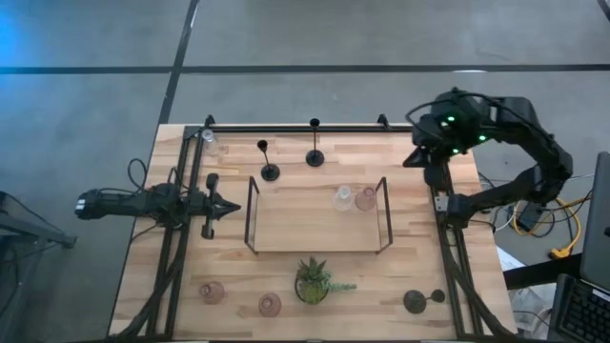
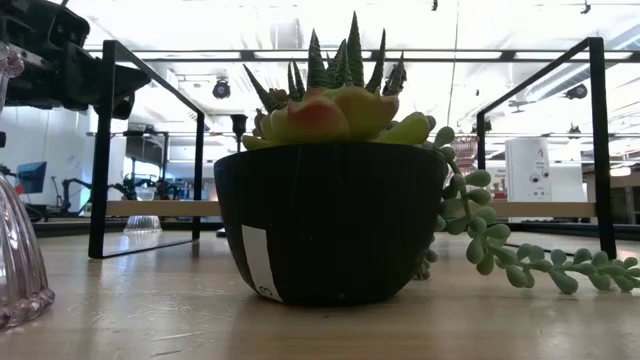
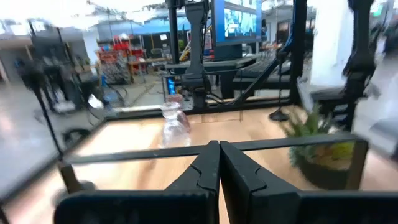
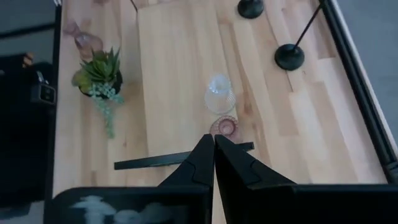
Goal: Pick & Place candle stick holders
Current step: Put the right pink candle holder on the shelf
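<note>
the right gripper [image 4: 213, 142] is hanging high over the right end of the black wire-framed wooden tray [image 1: 315, 238], its two dark fingers pressed fully together and carrying nothing, while the left gripper [image 1: 232, 206] is waiting just beside the tray's left rail, equally closed and empty. inside the tray a small squat clear ribbed glass holder [image 4: 219, 94] and a small squat pink glass holder [image 4: 224, 126] are sitting side by side near the right end, almost touching. to my eye the step in hand is drawing the right arm back, away from the tray; doing the next reach well probably means spreading the fingers before coming down, and dropping straight over the rim so neither neighbour gets knocked. two black thin-stemmed holders with round bases [image 1: 270, 171] are standing upright behind the tray, and a third black holder [image 1: 416, 301] is standing upright near the front right corner. two more pink glass holders [image 1: 212, 292] are sitting along the front edge, left of the small green potted plant [image 1: 315, 283], and another clear one [image 1: 208, 138] is sitting at the back left corner.
</note>
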Motion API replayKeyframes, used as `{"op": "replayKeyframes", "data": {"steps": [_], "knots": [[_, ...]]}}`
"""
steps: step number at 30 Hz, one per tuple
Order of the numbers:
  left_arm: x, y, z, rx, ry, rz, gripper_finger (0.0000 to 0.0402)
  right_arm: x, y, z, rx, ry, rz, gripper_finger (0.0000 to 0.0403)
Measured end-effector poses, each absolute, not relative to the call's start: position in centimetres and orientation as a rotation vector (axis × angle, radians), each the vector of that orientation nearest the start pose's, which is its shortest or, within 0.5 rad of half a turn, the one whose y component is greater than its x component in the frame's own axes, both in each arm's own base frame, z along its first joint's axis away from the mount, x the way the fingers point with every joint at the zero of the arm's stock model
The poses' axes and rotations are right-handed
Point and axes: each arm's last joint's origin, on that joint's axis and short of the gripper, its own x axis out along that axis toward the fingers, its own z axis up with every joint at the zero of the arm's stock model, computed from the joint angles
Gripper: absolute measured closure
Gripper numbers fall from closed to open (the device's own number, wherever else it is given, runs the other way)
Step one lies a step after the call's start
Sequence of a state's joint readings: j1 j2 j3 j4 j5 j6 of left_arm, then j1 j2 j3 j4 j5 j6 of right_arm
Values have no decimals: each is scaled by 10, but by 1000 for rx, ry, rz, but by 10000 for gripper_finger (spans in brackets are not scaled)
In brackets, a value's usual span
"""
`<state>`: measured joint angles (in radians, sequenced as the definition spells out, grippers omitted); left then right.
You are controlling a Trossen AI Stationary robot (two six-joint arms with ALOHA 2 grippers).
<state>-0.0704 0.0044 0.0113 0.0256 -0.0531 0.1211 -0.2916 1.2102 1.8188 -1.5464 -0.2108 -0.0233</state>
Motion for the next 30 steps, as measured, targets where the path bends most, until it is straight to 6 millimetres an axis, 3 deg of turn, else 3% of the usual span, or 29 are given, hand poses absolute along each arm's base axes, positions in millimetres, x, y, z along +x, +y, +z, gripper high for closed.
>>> {"op": "replayKeyframes", "data": {"steps": [7, 13, 30], "knots": [[97, -5, 170, 96, -34, -7, 388, 117, -29, 472, 212, 824, -77, 394], [97, -5, 170, 66, -35, -8, 388, 105, -25, 475, 201, 787, -78, 394], [96, -4, 183, -9, -155, 9, 388, 110, -27, 474, 203, 799, -77, 394]]}}
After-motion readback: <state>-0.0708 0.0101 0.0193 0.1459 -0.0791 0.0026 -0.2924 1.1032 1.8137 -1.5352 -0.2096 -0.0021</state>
